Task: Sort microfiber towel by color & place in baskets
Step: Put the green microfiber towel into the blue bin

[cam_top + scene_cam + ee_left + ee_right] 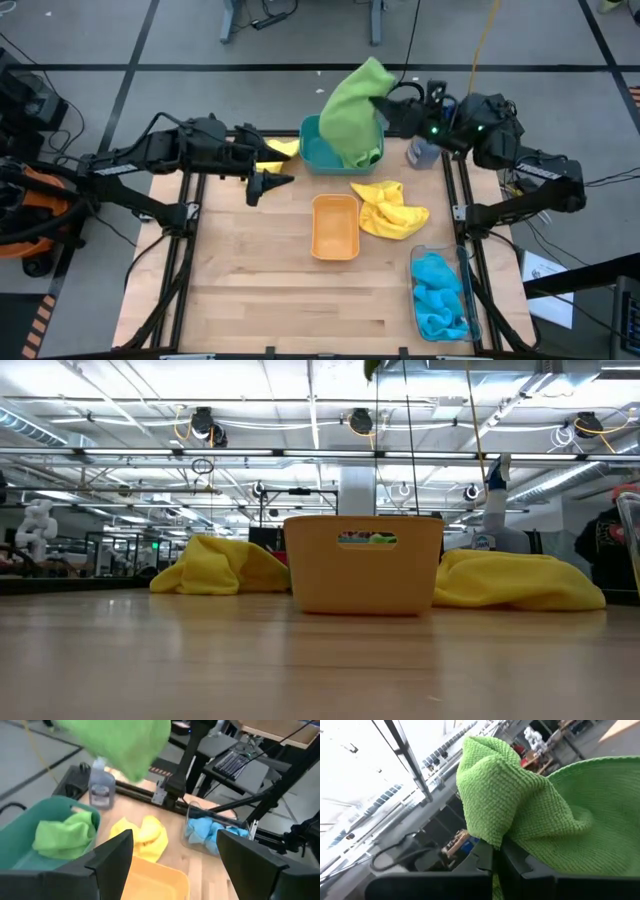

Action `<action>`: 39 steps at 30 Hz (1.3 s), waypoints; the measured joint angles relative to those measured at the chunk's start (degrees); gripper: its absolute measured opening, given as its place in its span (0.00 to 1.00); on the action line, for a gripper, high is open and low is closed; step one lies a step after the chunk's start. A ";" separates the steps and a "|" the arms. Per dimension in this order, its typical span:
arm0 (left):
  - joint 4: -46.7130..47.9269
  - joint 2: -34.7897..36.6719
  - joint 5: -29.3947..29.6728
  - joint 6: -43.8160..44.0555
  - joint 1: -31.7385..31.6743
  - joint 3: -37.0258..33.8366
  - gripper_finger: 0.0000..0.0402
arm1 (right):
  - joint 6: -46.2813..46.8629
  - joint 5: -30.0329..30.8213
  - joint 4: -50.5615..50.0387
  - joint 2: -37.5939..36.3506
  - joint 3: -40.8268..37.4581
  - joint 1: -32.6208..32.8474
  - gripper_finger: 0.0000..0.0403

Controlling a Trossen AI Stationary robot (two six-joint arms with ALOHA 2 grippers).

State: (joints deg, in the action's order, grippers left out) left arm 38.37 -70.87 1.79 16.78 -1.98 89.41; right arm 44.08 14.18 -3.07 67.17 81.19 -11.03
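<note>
The right claw (385, 103) is clenched on a green towel (352, 112), holding it in the air above the teal basket (312, 146), where a second green towel (65, 834) already lies. The left claw (272, 183) hangs released beside that basket, near one yellow towel (277, 148). Another yellow towel (390, 208) lies between the orange basket (335, 226) and the spray bottle (423, 152). The clear basket (461, 277) holds blue cloth (439, 295). The low view sees the orange basket and both yellow towels.
</note>
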 joint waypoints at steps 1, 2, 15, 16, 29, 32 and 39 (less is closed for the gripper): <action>0.41 0.12 -0.01 0.78 0.02 0.00 0.73 | -0.20 -0.87 -0.11 -0.35 0.00 -1.07 0.00; 0.27 0.22 -0.03 0.91 0.02 0.00 0.73 | -0.24 -1.87 -0.22 -0.66 0.00 -2.03 0.00; -30.62 -3.54 17.04 -6.61 -0.35 0.04 0.73 | -1.59 -19.87 -8.88 1.22 0.02 -5.75 0.00; -30.79 -4.34 17.17 -6.78 -0.28 0.02 0.73 | -1.14 -20.30 -8.79 1.58 0.02 -5.75 0.00; -26.30 -15.54 19.33 -26.29 4.79 8.92 0.77 | 0.39 -28.63 -8.56 5.03 0.02 -5.75 0.00; -19.42 -17.58 20.96 -28.08 4.79 11.93 0.80 | 0.85 -31.16 -8.40 4.99 0.02 -5.75 0.00; -15.20 -20.64 28.35 -45.33 4.92 12.94 0.86 | 1.04 -33.97 -8.59 4.97 0.02 -5.77 0.00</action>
State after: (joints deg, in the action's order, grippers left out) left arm 23.17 -91.51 30.14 -28.55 2.94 102.34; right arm 45.12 -19.79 -11.66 72.14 81.21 -16.80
